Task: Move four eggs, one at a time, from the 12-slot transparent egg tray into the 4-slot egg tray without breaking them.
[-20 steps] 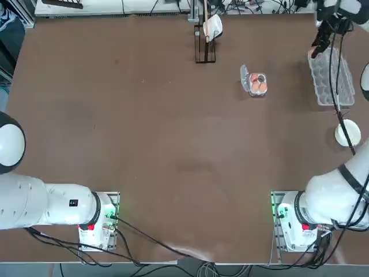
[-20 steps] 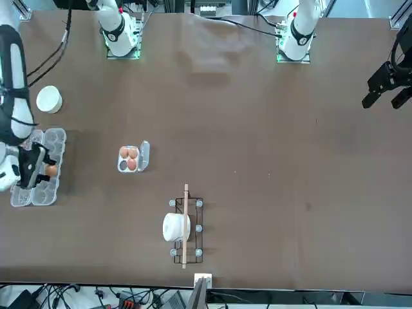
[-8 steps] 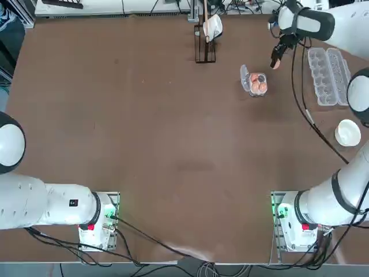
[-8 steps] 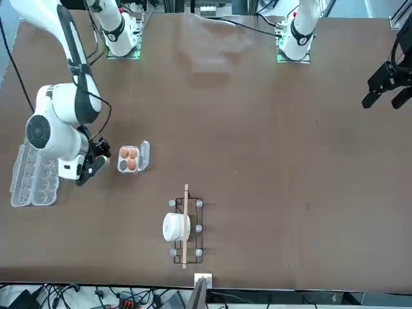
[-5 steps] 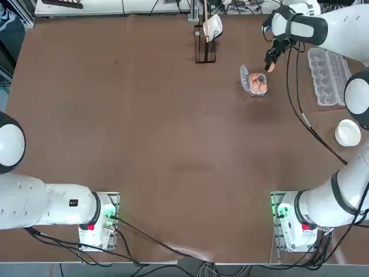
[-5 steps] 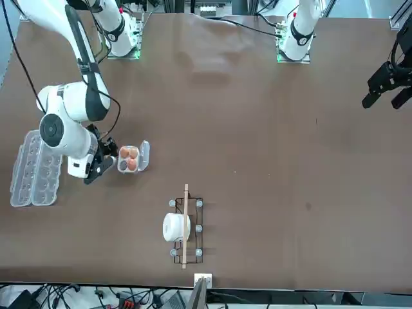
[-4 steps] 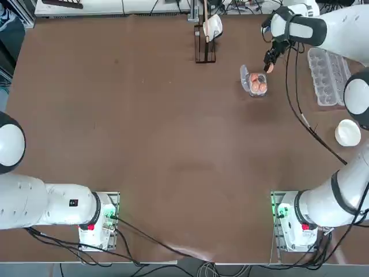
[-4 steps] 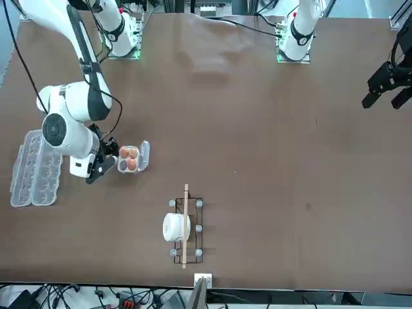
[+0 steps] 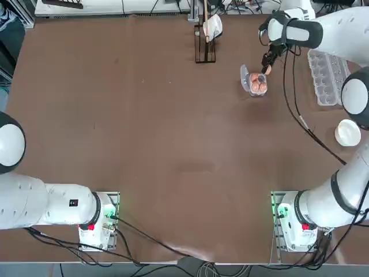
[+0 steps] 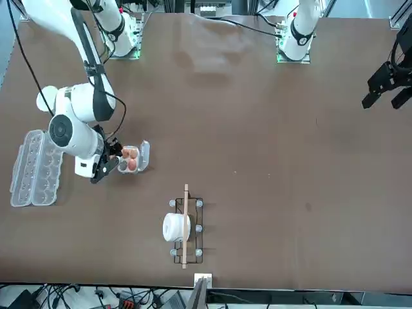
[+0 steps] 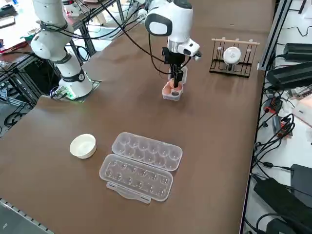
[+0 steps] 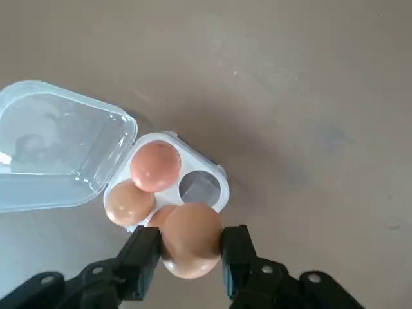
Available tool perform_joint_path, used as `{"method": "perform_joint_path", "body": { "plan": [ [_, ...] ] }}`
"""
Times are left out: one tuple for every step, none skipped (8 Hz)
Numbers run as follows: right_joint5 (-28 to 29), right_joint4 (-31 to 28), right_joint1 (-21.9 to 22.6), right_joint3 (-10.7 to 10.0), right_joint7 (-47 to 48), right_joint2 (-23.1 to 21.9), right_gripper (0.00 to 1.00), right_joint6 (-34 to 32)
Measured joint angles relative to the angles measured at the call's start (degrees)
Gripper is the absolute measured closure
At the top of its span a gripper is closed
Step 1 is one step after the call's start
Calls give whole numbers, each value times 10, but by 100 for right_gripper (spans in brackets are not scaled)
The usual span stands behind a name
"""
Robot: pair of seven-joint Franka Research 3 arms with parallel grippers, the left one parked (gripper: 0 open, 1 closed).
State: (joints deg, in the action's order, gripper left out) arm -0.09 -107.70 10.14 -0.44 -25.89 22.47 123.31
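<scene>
My right gripper (image 12: 190, 250) is shut on an orange-brown egg (image 12: 190, 233) and hangs just above the 4-slot egg tray (image 12: 217, 171). The tray's lid flap (image 12: 58, 145) lies open. Two eggs (image 12: 155, 165) sit in its cups, a third shows partly behind the held egg, and one cup (image 12: 200, 187) is bare. From overhead the gripper (image 9: 266, 68) is at the small tray's (image 9: 257, 82) far right corner. The 12-slot transparent egg tray (image 9: 328, 78) lies open to the right, and its cups (image 11: 141, 165) show no eggs.
A white bowl (image 9: 347, 132) sits near the long tray's near end. A wire rack with a paper roll (image 9: 205, 36) stands at the table's far edge, left of the small tray. The arm's cable (image 9: 294, 104) trails over the table between tray and bowl.
My right gripper has carried the egg from the long tray leftward across the table and now hangs over the small tray, still shut on it.
</scene>
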Motion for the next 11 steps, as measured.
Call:
{"method": "perform_joint_path", "body": {
  "plan": [
    [0,0,2,0,1,5,43,5],
    [0,0,3,0,2,10,43,12],
    [0,-1,3,0,2,17,44,21],
    [0,-1,3,0,3,24,45,28],
    [0,-1,4,0,3,31,45,32],
    [0,-1,4,0,6,36,46,35],
    [0,-1,4,0,9,39,46,37],
    [0,-1,5,0,9,42,46,38],
    [0,-1,5,0,9,43,47,38],
    [0,-1,5,-1,10,44,37,38],
    [0,-1,5,-1,10,44,18,38]
  ]
}}
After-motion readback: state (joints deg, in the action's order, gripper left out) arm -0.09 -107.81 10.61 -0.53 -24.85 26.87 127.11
